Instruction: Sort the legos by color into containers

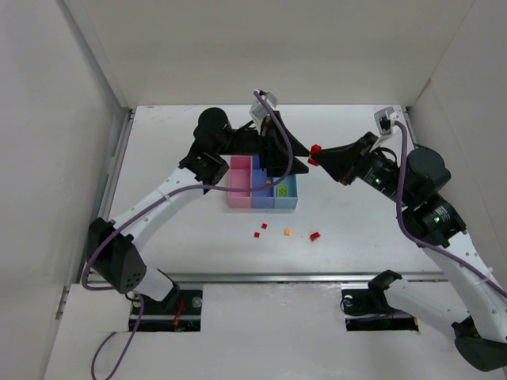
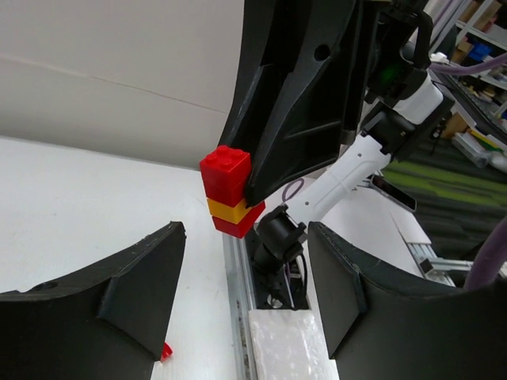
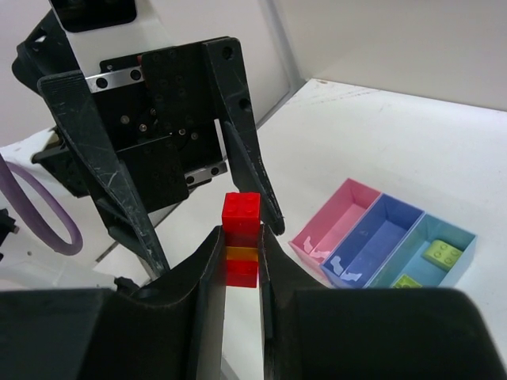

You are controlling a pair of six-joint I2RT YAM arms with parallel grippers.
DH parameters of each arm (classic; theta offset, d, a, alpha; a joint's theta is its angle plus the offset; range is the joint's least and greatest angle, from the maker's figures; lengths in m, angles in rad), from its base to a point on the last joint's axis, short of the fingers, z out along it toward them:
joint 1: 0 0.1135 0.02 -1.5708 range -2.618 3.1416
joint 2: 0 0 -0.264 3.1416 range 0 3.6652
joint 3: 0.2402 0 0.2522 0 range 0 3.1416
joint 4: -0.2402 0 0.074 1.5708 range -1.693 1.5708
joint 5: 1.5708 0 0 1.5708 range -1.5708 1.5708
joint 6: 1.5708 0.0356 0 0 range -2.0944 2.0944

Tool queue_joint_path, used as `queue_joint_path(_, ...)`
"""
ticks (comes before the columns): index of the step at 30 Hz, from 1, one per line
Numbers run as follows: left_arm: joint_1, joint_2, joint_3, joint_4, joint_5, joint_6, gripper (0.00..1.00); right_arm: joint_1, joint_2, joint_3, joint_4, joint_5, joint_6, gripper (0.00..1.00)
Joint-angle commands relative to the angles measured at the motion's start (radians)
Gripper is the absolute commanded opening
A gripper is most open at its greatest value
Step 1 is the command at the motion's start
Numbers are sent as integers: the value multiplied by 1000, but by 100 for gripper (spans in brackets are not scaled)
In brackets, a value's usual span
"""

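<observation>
Right tool (image 3: 240,252) pinches stacked legos (image 3: 241,212) just before the left tool (image 2: 245,237), jaws spread.

A flat white tabletop (image 1: 356,229), walled by plain white panels (image 1: 277,47) left, far and right. A silver metal rail (image 1: 261,278) lines its near edge.

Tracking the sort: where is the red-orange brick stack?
Top view, right of centre: brick stack clamped in the right tool, raised beside the left tool, beyond the light blue bin.

- Right gripper (image 1: 319,155) pinched a red brick (image 1: 314,148).
- Left gripper (image 1: 303,159) faced it, jaws apart.
- Four loose bricks (image 1: 315,236) lay on the table near the bins (image 1: 240,195).
</observation>
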Motion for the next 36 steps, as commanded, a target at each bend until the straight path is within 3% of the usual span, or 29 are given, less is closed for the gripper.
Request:
queue_joint_path(1, -9, 6, 61, 59, 69, -33, 60, 8, -16, 21, 41, -21, -16, 0)
queue_joint_path(5, -19, 16, 61, 59, 81, -33, 60, 8, -7, 21, 41, -21, -16, 0)
queue_joint_path(16, -19, 46, 72, 59, 34, -36, 46, 18, 2, 41, 41, -21, -25, 0)
queue_joint_path(36, -19, 37, 26, 59, 12, -13, 35, 18, 2, 32, 41, -21, -25, 0)
